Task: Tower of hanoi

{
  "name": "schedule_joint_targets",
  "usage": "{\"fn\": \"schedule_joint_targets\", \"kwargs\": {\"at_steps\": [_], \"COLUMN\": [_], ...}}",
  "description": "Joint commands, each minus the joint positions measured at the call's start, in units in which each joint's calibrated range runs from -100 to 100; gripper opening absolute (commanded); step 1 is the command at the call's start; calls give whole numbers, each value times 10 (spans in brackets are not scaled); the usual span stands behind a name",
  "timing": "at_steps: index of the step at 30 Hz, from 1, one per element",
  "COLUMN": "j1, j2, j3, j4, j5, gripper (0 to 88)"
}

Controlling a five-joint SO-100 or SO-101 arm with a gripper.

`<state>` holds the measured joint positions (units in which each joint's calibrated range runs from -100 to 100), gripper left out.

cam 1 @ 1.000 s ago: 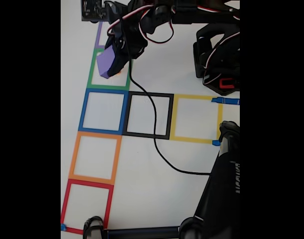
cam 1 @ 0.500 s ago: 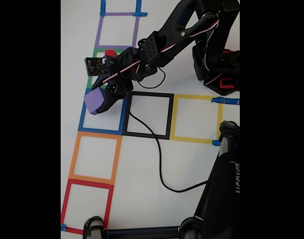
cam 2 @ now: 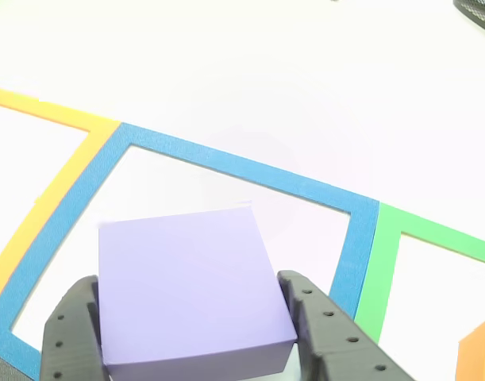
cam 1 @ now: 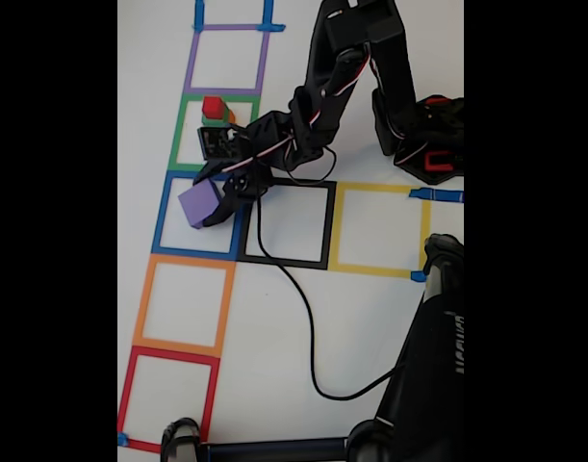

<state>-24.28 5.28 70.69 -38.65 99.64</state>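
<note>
Fingers (cam 2: pixel 306 317) clamp the purple block (cam 2: pixel 190 290) from both sides, closed only to its width; gripper (cam 1: pixel 219 205) holds it over the blue square (cam 1: pixel 163 217) on the bench (cam 1: pixel 274 318), at roughly 9 o'clock from the black square (cam 1: pixel 326 223). Whether the block touches the surface I cannot tell. Likely a set-down spot for this block. Red block on stack (cam 1: pixel 213 111) sits in the green square (cam 1: pixel 182 135). Versus half a second ago: block shifted slightly toward 3 o'clock, further inside the blue outline; the arm has drawn back, uncovering the stack.
</note>
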Motion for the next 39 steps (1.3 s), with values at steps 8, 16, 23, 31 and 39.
{"fn": "schedule_joint_targets", "kwargs": {"at_steps": [8, 16, 23, 31, 39], "j1": [-10, -11, -6, -6, -7], "j2": [18, 40, 43, 36, -52], "j3": [2, -13, -13, -13, -13], "j4": [-36, -47, -47, -58, -41], "j5": [4, 4, 4, 4, 4], "gripper": [117, 138, 232, 333, 331]}}
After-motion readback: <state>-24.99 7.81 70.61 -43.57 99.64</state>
